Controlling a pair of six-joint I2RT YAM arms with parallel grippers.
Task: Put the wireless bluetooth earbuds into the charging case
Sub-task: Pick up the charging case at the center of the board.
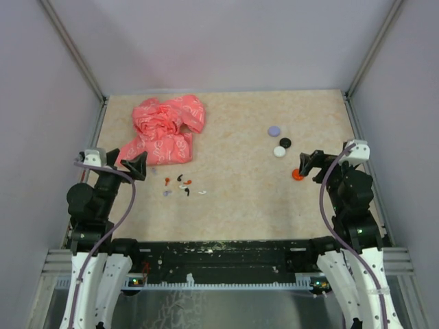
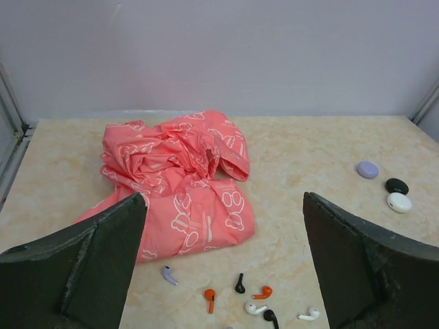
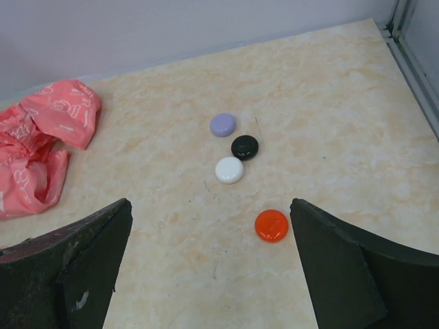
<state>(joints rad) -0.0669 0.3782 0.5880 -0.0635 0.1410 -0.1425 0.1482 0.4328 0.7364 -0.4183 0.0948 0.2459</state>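
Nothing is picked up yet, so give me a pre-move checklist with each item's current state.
1. Left gripper open and empty: ok.
2. Right gripper open and empty: ok.
3. Earbuds lying free, clear of the pink cloth: ok.
4. Round cases in plain view, nothing on them: ok.
5. A case open to take an earbud: not ok, all four look shut.

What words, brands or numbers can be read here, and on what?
None can be read.
The pink cloth bears only white outline drawings, no letters.
The round discs and the earbuds show no legible marking; anything printed there is too small to tell.
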